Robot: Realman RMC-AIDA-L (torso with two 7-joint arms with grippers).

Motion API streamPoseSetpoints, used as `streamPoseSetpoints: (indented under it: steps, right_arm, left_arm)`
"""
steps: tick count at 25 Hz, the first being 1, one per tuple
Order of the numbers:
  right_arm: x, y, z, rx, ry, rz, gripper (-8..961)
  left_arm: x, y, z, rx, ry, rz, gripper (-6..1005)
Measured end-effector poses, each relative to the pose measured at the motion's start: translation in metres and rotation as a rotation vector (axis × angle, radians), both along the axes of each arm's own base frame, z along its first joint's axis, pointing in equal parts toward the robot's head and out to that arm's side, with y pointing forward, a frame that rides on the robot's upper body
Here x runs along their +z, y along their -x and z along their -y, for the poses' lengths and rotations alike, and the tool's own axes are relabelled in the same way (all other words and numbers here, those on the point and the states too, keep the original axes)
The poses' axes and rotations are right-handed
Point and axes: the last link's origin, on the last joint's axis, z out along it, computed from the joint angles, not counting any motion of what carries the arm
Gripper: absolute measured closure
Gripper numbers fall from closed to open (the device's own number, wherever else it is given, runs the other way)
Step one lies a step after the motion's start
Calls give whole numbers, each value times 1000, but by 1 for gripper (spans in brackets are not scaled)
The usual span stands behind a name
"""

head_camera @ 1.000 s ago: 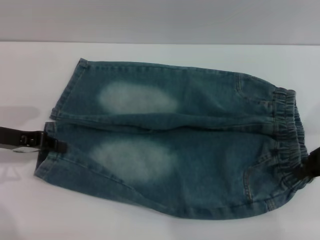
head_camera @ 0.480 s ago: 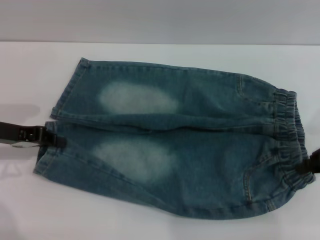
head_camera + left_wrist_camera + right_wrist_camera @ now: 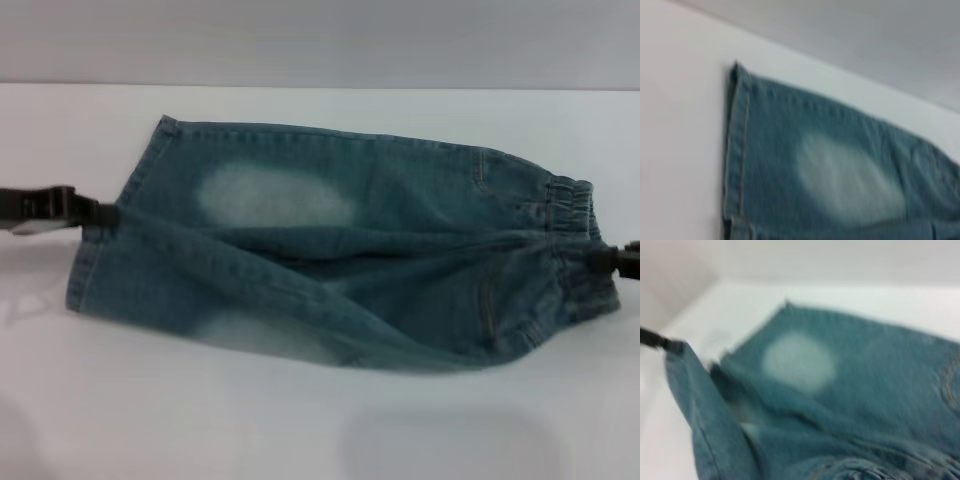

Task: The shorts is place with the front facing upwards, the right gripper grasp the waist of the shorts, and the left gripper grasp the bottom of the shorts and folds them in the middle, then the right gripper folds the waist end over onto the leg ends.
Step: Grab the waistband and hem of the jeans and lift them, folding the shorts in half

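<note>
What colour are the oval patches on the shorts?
Pale, faded whitish-blue on blue-green denim shorts; the far patch shows best in the head view.

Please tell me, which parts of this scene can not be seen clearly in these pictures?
- Right gripper: head view, cut by the frame edge; only a dark tip at the waist.
- Left gripper: head view, fingertips buried in the near leg's hem; the grip is hidden.
- Shorts: lifted near leg covers its pale patch.
</note>
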Motion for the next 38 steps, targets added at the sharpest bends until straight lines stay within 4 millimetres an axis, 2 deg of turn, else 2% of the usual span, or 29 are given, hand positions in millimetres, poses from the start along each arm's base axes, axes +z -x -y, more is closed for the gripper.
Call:
streamPoseSetpoints:
  steps: [7, 16, 29, 38]
  right_arm:
    - [-17, -4, -2, 3, -160, -144, 948]
    - [-38, -9, -10, -2, -343, -180, 949]
    - [-45, -26, -22, -68, -487, -136, 949]
    - [-52, -28, -26, -77, -499, -111, 948]
  left_arm:
    - [17, -9, -16, -29, -137, 66, 984]
    - [24, -14, -30, -39, -262, 107, 983]
    - [21, -17, -45, -61, -391, 84, 983]
    - [6, -23, -53, -119, -422, 28, 983]
